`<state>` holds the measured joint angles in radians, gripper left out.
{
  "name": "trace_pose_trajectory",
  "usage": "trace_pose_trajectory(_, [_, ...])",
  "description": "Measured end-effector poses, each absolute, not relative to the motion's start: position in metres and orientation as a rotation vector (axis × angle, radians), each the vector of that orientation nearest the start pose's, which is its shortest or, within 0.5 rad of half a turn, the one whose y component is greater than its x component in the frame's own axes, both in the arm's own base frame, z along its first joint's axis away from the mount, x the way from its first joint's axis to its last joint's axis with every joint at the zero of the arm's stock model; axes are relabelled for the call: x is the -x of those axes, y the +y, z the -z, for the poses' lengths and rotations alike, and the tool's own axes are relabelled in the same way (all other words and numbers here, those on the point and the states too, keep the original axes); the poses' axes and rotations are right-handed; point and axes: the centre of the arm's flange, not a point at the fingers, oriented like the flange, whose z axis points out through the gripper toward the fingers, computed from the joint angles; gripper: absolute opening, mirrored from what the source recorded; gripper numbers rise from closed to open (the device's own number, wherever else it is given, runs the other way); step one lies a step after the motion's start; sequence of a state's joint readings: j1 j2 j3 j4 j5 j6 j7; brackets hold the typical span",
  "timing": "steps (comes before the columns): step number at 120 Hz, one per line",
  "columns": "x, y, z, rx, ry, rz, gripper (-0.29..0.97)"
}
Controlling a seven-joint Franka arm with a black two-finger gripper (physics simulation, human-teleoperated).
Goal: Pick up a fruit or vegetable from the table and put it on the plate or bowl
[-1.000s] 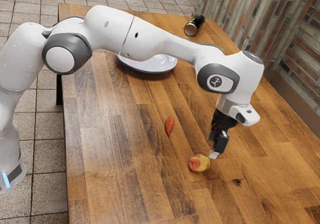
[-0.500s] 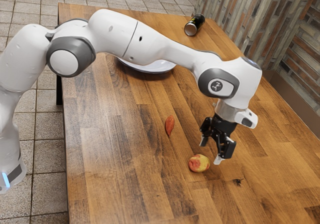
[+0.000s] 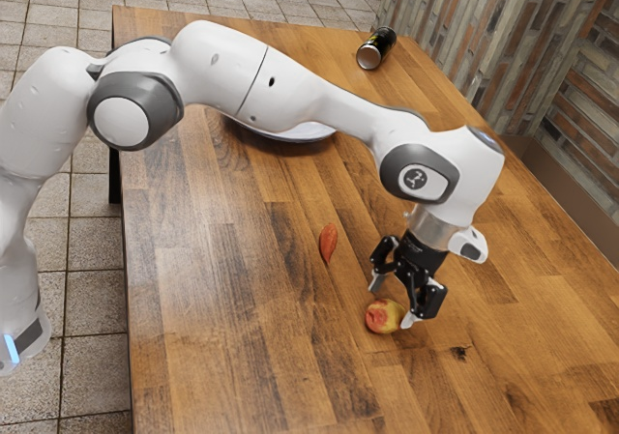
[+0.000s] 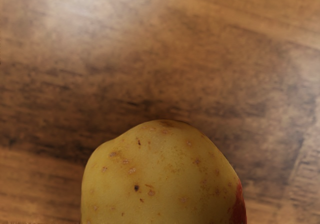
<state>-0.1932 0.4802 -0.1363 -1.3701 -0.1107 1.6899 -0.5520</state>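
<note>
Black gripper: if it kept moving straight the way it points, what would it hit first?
Probably the yellow-and-red round fruit directly beneath the open black gripper, then the wooden table; depth is uncertain.

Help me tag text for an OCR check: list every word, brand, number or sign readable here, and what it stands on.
No text can be read in either view.
Dark can: any label is too small to read.
Grey joint cap on the arm: a small white emblem, no letters can be made out.
Yellow-red fruit, plate, table: no writing visible.
</note>
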Motion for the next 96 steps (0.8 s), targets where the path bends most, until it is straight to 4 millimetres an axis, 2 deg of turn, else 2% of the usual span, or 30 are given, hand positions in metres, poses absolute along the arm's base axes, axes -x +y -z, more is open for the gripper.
trace_pose_trajectory(34, [-0.642,-0.223,-0.422,3.164,-0.473,-0.369,0.68])
trace_pose_trajectory(73, [-0.642,-0.223,-0.414,3.14,-0.527,-0.363,0.68])
trace_pose_trajectory(96, [-0.645,-0.22,-0.415,3.132,-0.55,-0.33,0.45])
